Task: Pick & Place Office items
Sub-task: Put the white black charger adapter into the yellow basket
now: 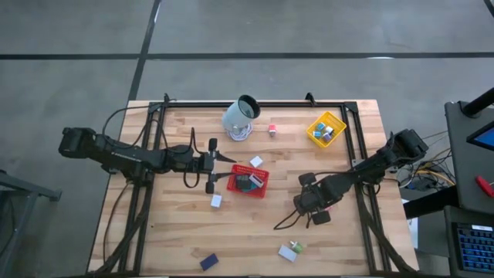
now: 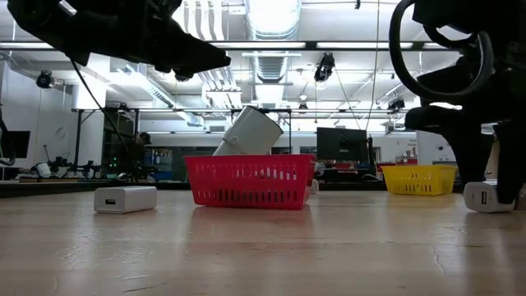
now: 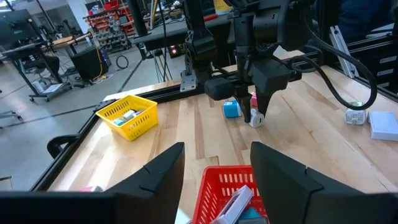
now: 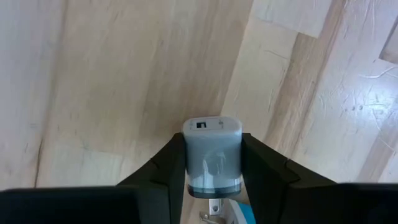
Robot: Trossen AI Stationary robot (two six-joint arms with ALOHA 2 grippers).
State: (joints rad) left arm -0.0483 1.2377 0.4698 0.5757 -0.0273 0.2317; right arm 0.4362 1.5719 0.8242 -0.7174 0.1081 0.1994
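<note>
We see the right gripper (image 4: pixel 211 163) down at the desk (image 1: pixel 340 247) with its fingers (image 4: pixel 168 165) closed against the two flat sides of a small white charger (image 4: pixel 211 155), a rounded plastic block with a port in its end face and metal prongs showing beneath it; gripping across the smooth broad sides looks to us like the surest hold on so small a block. In the high view this gripper (image 1: pixel 318 210) sits right of centre, between the red tray (image 1: pixel 248 181) and the desk's right edge, and the charger has not left the wood as far as we can judge. The left gripper (image 3: pixel 214 180) hangs just beside the red tray, its fingers (image 3: pixel 163 171) about half open with nothing between them, seemingly waiting. Both trays are stiff plastic mesh; the red one holds a dark block, a teal piece and a white box, the yellow tray (image 1: pixel 326 129) near the far right corner holds small blue and white blocks. Other office items lie loose on the pale, grained planks: a white block (image 1: pixel 216 201) near the red tray, another white one (image 1: pixel 256 161) at its far side, a dark blue block (image 1: pixel 208 262) and a white and green pair (image 1: pixel 291 250) at the near edge, a pink piece (image 1: pixel 272 130) by the tipped grey cup (image 1: pixel 241 118). We judge that the yellow tray is the charger's likely home.
</note>
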